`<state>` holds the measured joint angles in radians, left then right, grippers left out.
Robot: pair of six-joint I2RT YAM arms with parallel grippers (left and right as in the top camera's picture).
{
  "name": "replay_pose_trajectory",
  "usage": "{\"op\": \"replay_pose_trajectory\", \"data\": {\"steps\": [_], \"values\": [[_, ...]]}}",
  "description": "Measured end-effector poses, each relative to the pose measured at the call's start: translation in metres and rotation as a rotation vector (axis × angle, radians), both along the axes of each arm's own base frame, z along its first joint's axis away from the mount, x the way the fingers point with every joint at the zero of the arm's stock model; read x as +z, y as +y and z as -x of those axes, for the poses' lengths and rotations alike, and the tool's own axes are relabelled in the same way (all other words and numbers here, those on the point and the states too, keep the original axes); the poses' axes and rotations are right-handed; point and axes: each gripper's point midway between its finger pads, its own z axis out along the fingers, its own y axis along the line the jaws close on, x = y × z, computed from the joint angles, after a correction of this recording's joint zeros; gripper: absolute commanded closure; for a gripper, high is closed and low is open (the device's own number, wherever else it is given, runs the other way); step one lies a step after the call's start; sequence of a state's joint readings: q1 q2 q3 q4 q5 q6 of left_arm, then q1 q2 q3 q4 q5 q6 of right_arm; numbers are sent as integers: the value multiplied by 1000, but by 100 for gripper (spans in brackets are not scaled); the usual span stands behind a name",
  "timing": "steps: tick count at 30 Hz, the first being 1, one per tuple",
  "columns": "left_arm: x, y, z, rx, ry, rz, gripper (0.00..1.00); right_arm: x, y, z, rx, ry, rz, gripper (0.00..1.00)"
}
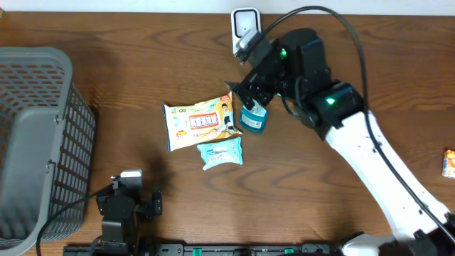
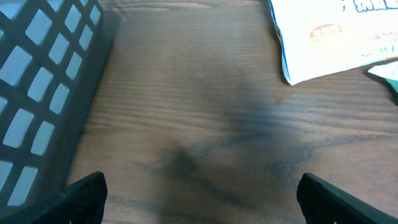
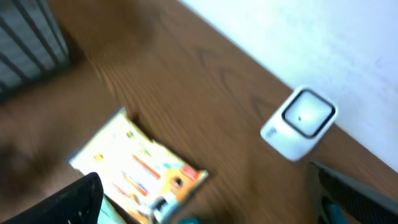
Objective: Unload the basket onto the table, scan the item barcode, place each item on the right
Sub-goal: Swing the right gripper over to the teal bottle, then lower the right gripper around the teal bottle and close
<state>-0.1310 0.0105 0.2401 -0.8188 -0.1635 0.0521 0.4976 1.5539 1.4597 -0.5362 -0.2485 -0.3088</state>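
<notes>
Far left, the grey mesh basket (image 1: 78, 135) plays no part yet. Your left gripper (image 2: 205, 202) hangs low near the front edge w/ jaws fully spread, nothing between them, only bare table (image 2: 205, 124) under it.

Centre: snack packet (image 1: 199, 122), small teal pouch (image 1: 220, 151) just below it, and teal tub (image 1: 253, 119) touching the packet's right edge. Your right gripper (image 1: 245, 89) hovers over the tub, fingers wide apart, holding nothing. I'd say you're at the approach/pick step, prob. for the tub; nothing scanned yet.

Next you'd need to drop, close on it, lift and turn its code to the white scanner (image 1: 245, 23) at the back edge.

Hard to tell: no barcode visible anywhere, tub slightly hidden by the gripper, right wrist view blurred. An orange pack (image 1: 448, 162) is cut off far right.
</notes>
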Motion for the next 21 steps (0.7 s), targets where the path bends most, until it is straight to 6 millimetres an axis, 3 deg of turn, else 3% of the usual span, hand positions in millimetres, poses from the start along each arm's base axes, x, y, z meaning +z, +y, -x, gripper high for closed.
{"op": "replay_pose_trajectory", "data": {"steps": [3,6,11,21], "values": [[0,0,0,0,0,0,2,-37,-2,-5,8,66,78,1],[0,0,0,0,0,0,2,-58,0,-6,13,112,114,1],[0,0,0,0,0,0,2,-56,11,1,27,116,101,1],[0,0,0,0,0,0,2,-57,11,2,-39,180,47,1]]}}
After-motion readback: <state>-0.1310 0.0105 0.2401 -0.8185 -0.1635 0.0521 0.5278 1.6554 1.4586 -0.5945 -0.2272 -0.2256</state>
